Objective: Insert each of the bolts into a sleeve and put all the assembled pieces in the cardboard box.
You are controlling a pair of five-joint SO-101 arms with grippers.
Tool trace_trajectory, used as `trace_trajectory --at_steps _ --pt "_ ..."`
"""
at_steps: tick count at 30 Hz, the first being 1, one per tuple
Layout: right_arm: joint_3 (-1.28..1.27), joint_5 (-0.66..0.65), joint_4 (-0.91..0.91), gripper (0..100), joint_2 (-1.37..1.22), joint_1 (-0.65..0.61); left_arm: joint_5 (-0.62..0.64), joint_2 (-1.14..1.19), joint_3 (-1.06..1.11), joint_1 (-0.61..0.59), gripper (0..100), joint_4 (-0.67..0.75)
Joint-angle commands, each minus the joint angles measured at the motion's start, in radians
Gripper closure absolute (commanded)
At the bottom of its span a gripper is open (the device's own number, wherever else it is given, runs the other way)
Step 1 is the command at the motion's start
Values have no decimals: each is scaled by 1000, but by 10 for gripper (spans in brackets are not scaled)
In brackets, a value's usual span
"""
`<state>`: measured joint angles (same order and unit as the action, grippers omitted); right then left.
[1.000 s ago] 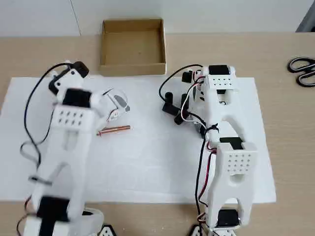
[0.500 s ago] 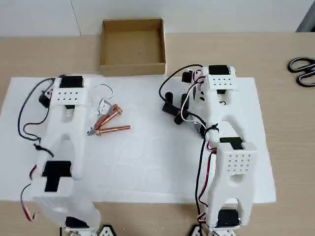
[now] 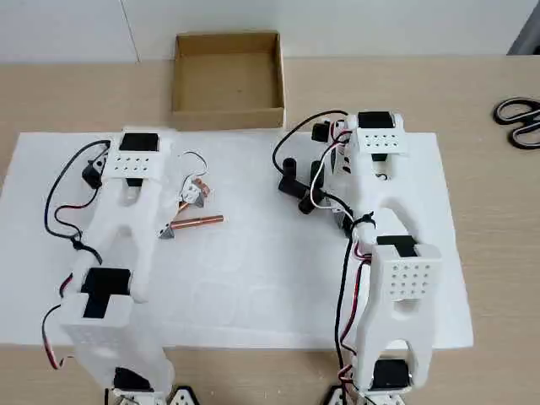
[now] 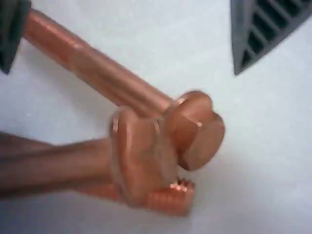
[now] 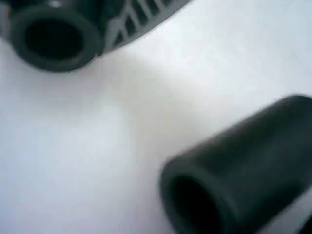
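Left hand: spread wide, empty, over copper bolts. Right hand: beside black sleeves, grip state unclear.

No readable text, labels, numbers or signs anywhere

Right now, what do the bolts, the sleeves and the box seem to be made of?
Bolts: metal, likely copper or copper-plated; reddish shine with bright glints. Sleeves: probably black plastic or rubber; dull, smooth surface. Cardboard box: brown cardboard, matte.
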<state>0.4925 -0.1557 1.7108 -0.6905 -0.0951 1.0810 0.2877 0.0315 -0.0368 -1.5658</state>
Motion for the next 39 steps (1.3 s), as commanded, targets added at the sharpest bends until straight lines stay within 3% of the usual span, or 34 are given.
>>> trace_trajectory --at_steps 1,27,39 --pt "2 6 22 995 82 -1 5 -6 -35 0 731 3" --pt "2 6 22 995 82 -1 58 123 -33 3 734 26" --pt "2 6 22 995 82 -1 55 124 -56 5 965 25"
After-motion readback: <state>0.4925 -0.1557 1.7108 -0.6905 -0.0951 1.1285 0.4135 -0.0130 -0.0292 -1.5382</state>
